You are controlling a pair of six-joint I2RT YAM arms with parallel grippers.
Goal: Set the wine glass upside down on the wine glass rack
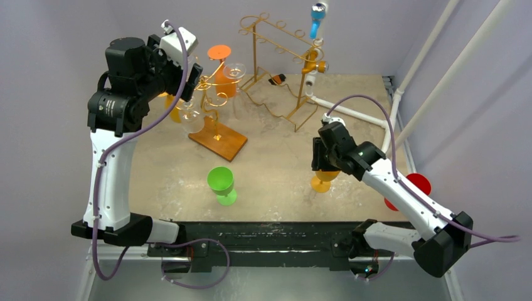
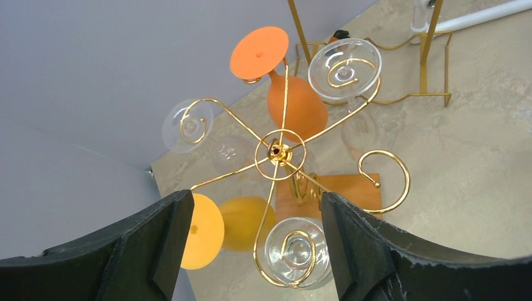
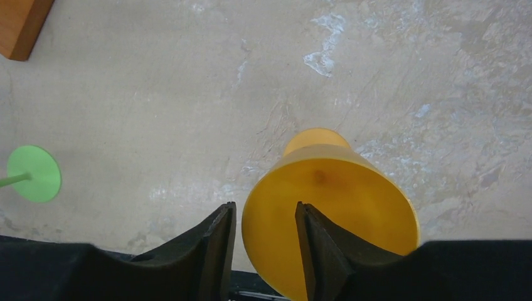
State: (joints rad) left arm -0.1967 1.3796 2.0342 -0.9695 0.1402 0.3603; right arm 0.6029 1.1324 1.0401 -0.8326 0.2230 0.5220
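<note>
A yellow wine glass [image 1: 324, 180] stands upright on the table right of centre. My right gripper [image 3: 263, 205] reaches down over its rim. One finger is inside the yellow bowl [image 3: 332, 200], the other just outside the wall, and a thin gap still shows. The wine glass rack [image 1: 216, 141] is a gold spiral tree on a wooden base at the back left. My left gripper [image 2: 254, 195] hovers open above the rack's hub [image 2: 280, 152] with nothing between its fingers. A clear glass [image 2: 298, 251] hangs upside down on a hook below them.
On the rack hang an orange glass [image 2: 295, 94], a yellow glass [image 2: 241, 222] and two more clear glasses [image 2: 344, 69]. A green wine glass [image 1: 221, 184] stands at front centre. A red glass [image 1: 414, 185] stands at the right edge. A second gold wire rack [image 1: 276, 69] stands behind.
</note>
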